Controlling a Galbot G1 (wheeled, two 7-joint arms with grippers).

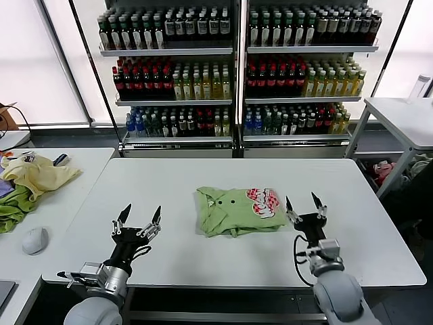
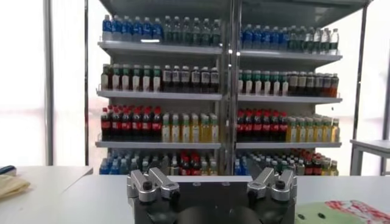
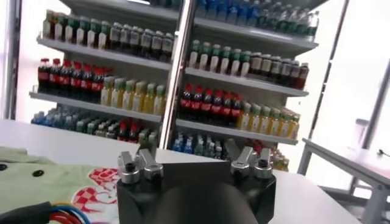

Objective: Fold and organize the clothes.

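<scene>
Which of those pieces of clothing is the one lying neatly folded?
The light green polo shirt mid-table, with its red-and-white print showing. The pale yellow garment and darker green cloth lie crumpled on the side table.

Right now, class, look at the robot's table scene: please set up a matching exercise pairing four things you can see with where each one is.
Things:
1. light green folded polo shirt
2. pale yellow crumpled garment
3. grey computer mouse
4. right gripper

Places:
A. side table, near edge, on the robot's left
B. middle of the white main table
C. just beside the shirt's printed end, open
D. side table, far end

Pairs: 1-B, 2-D, 3-A, 4-C
</scene>
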